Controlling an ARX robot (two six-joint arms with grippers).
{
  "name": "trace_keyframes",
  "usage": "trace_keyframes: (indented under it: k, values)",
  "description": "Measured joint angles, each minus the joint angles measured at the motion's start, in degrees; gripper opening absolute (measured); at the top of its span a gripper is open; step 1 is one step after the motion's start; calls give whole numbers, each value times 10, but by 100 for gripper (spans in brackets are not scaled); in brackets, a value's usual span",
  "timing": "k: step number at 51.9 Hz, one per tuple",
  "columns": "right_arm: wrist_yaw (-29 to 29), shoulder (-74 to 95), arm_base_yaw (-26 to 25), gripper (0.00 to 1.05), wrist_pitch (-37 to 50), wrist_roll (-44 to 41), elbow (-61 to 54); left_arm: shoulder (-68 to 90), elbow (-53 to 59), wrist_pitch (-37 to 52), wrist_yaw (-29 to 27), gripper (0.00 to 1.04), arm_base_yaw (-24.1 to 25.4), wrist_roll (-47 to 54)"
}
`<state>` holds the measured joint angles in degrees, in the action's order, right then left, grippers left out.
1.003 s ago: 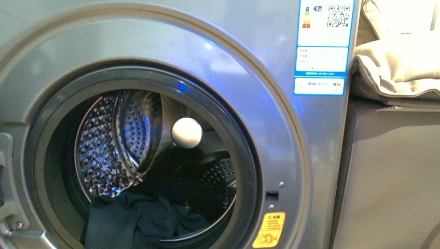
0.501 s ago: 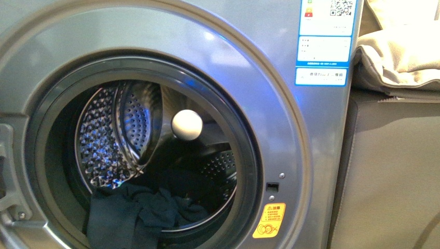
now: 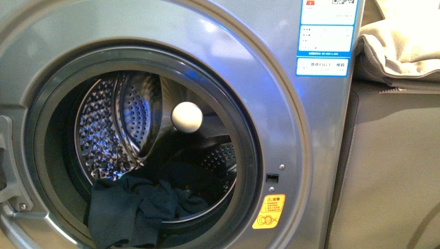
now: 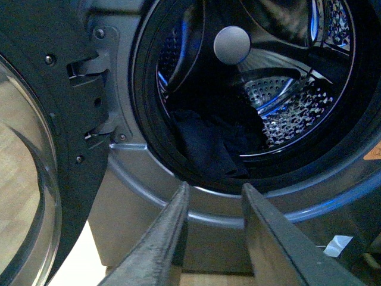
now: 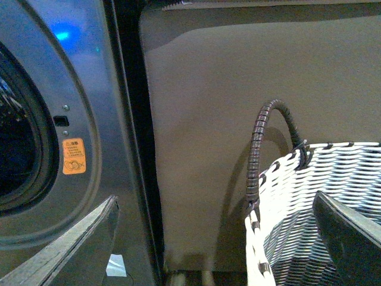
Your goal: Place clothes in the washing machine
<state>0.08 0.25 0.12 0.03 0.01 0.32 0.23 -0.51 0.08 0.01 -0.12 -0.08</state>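
The washing machine [image 3: 280, 104] is silver-grey and its round porthole stands open, the door [image 4: 36, 149] swung aside. Navy clothes [image 3: 135, 207] lie crumpled in the bottom of the steel drum, one fold hanging over the dark gasket lip. The left wrist view shows the same clothes [image 4: 205, 146] inside the drum. My left gripper [image 4: 215, 186] is open and empty, just outside the porthole's lower rim and apart from the fabric. My right gripper [image 5: 215, 199] is wide open and empty, off beside the machine's front [image 5: 71, 89], near a basket.
A white ball-like knob [image 3: 187, 118] sits at the back of the drum. A plain beige panel [image 3: 394, 171] stands beside the machine with folded cream fabric [image 3: 399, 46] on top. A white woven basket [image 5: 321, 202] with a dark handle [image 5: 262, 143] stands before that panel.
The front view has shifted, so the machine and its labels sit a little higher in the picture. The clothes in the drum lie as before.
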Motion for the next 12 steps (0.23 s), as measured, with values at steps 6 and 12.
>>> trace_keyframes:
  k: [6, 12]
  values:
    - [0, 0, 0, 97, 0, 0, 0, 0, 0, 0, 0, 52, 0, 0]
    - [0, 0, 0, 97, 0, 0, 0, 0, 0, 0, 0, 79, 0, 0]
